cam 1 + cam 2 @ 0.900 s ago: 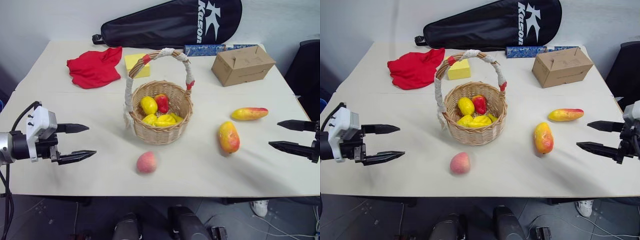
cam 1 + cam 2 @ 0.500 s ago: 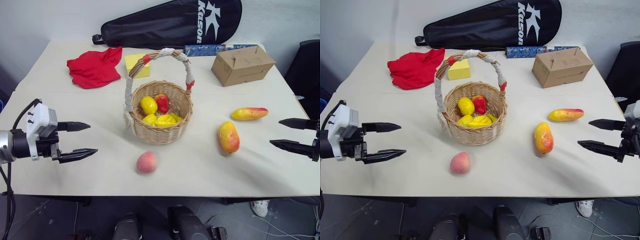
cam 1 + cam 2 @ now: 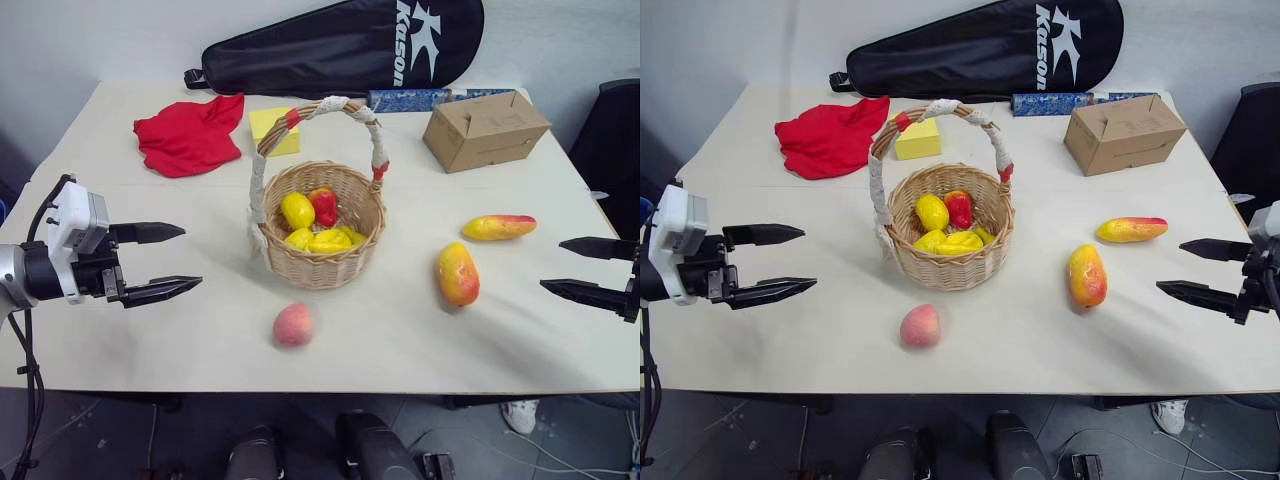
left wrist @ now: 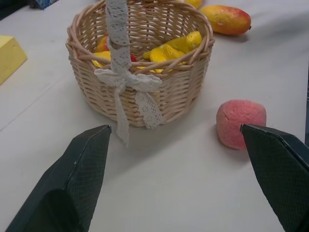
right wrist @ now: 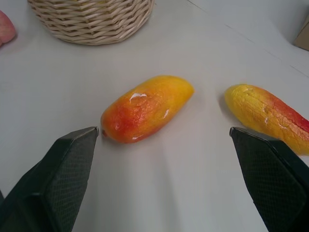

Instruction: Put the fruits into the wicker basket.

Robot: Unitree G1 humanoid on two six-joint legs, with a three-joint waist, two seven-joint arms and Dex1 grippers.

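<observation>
Both the left pincer (image 3: 175, 262) and right pincer (image 3: 575, 268) gape wide, holding nothing. The peach (image 3: 293, 325) and two mangoes (image 3: 458, 273) lie on the desk (image 3: 180, 340) outside the wicker basket (image 3: 317, 225).

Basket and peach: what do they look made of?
Wicker basket: woven tan cane or similar, matte, strands visible; handle wrapped in white lace-edged cloth. Peach: probably foam or soft plastic, dull, with a grainy, pitted pink surface, not real skin.
</observation>
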